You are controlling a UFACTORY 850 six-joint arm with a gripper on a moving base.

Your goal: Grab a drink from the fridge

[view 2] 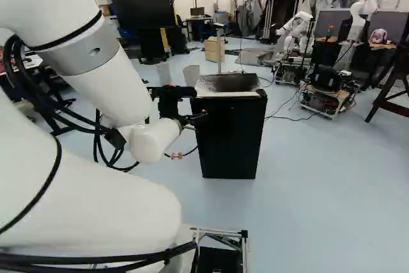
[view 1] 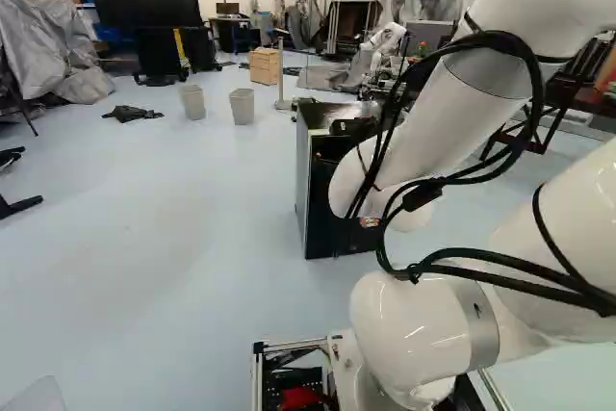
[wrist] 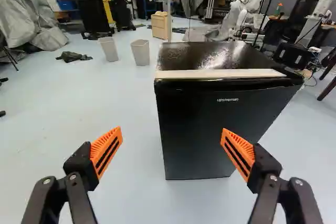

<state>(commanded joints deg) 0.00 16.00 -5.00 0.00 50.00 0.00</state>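
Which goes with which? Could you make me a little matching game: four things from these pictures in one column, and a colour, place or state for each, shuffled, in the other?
Column one
1. Fridge
2. Finger pads
3. Pale strip
4. Two bins

Column two
A. Along the front edge of a shiny black top
B. Light grey, side by side on the floor
C. Black, with its door shut
D. Orange, standing wide apart

Right pairs: 1-C, 2-D, 3-A, 4-B
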